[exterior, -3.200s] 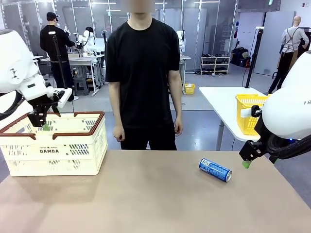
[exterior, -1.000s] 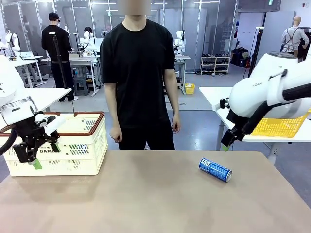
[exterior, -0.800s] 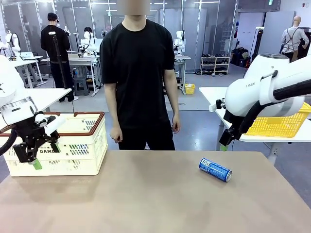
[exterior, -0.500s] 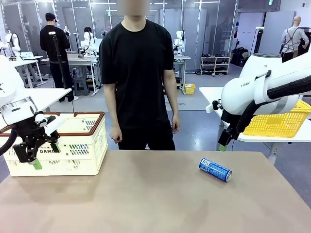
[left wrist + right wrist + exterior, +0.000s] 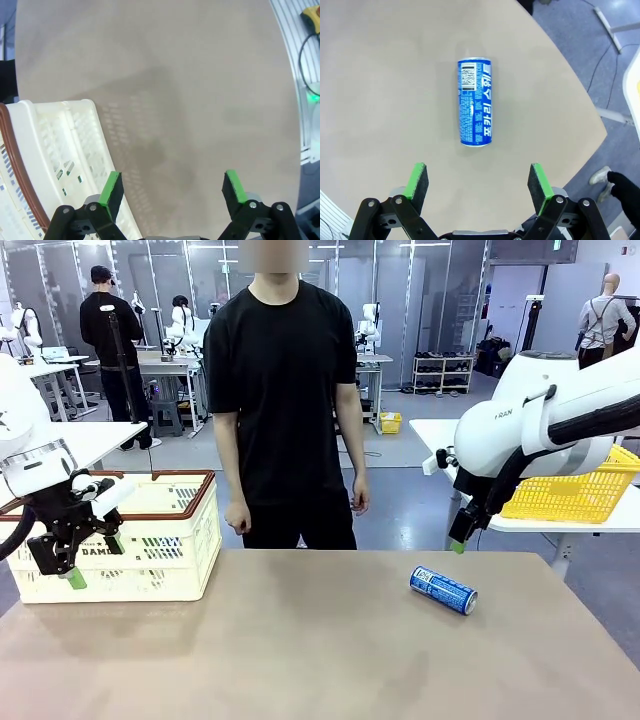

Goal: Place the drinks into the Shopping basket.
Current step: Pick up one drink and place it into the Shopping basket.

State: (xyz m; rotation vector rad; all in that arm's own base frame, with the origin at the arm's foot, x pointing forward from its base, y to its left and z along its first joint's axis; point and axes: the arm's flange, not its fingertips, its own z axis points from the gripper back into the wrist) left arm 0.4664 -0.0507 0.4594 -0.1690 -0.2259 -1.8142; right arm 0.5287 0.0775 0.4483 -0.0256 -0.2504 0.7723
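Note:
A blue drink can [image 5: 443, 590] with white lettering lies on its side on the right half of the table; the right wrist view has the can [image 5: 475, 102] lying flat ahead of the fingers. My right gripper [image 5: 457, 543] [image 5: 478, 182] hangs open above the table's far right edge, a short way up and behind the can, holding nothing. The cream-white Shopping basket [image 5: 160, 540] with a brown rim stands at the table's left end. My left gripper [image 5: 75, 576] [image 5: 172, 187] is open and empty in front of the basket's left part, with the basket wall [image 5: 55, 150] beside one finger.
A person in a black shirt [image 5: 285, 390] stands at the far side, arms down. A yellow mesh basket [image 5: 575, 495] sits on a white table behind my right arm. The table surface [image 5: 320, 650] between basket and can is bare brown.
My right arm has drifted a little left, toward the spot above the can. The left arm has moved down in front of the basket; the can and the basket have stayed put.

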